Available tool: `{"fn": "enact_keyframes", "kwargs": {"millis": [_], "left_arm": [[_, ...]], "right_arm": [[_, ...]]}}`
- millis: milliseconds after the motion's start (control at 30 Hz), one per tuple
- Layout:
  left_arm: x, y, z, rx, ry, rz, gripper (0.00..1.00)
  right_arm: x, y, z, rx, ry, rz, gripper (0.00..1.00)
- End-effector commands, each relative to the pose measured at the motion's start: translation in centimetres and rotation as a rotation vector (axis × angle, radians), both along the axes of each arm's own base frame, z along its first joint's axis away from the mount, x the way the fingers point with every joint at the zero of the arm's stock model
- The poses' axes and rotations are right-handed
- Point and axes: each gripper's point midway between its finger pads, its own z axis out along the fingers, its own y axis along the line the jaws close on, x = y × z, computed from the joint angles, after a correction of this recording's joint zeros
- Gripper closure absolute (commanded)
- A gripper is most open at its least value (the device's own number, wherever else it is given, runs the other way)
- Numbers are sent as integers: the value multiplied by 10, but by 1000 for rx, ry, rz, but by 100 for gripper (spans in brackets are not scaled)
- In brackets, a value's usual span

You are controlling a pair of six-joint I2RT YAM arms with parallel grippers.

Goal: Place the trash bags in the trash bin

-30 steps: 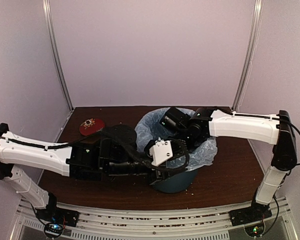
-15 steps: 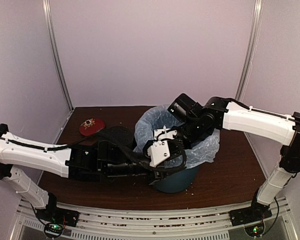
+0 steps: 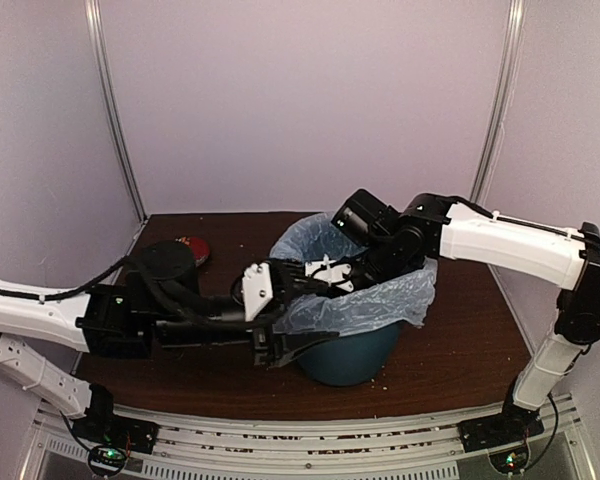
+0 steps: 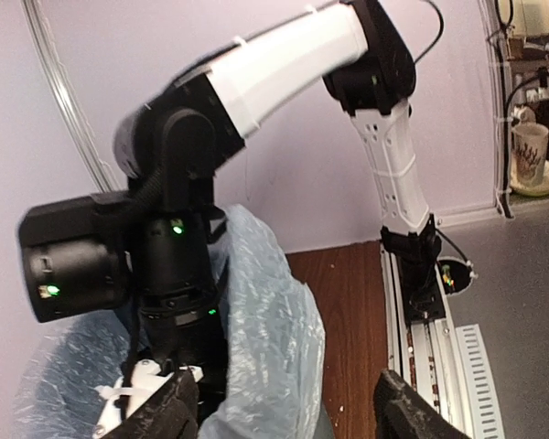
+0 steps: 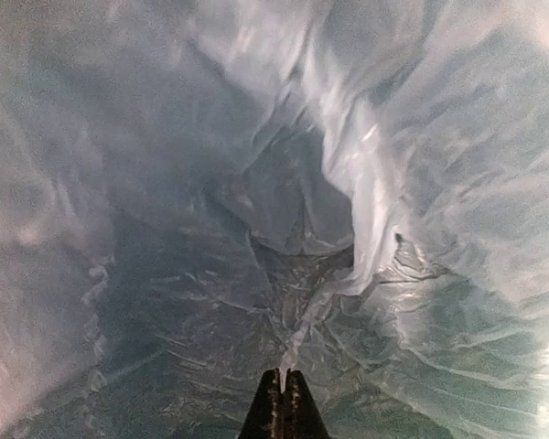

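Both arms meet at the bin, and the bag is inside it.
The left arm lies low and flat across the worktop. The left end effector is at the bin's 9 o'clock, wide open and holding nothing. The right arm bends down into the bin from 1 o'clock. The right end effector is pinched shut on a thin fold of bag. Since a second ago, the left arm has slid back toward 9 o'clock. The bag now hangs over the rim at 6 o'clock.
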Motion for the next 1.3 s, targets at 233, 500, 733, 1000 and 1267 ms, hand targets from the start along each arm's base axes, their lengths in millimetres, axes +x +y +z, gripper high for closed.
{"fn": "enact_keyframes", "kwargs": {"millis": [233, 500, 733, 1000, 1267], "left_arm": [[24, 62, 72, -217, 31, 165, 32], [42, 21, 34, -106, 53, 209, 36], [35, 65, 48, -271, 83, 193, 30], [37, 114, 16, -235, 126, 279, 27], [54, 113, -55, -126, 169, 361, 36]], "right_arm": [[12, 17, 62, 201, -58, -78, 100], [12, 11, 18, 69, -10, -70, 100], [10, 6, -2, 38, 5, -76, 100], [12, 4, -7, 15, 2, -84, 100], [13, 4, 0, 22, -14, -90, 100]]}}
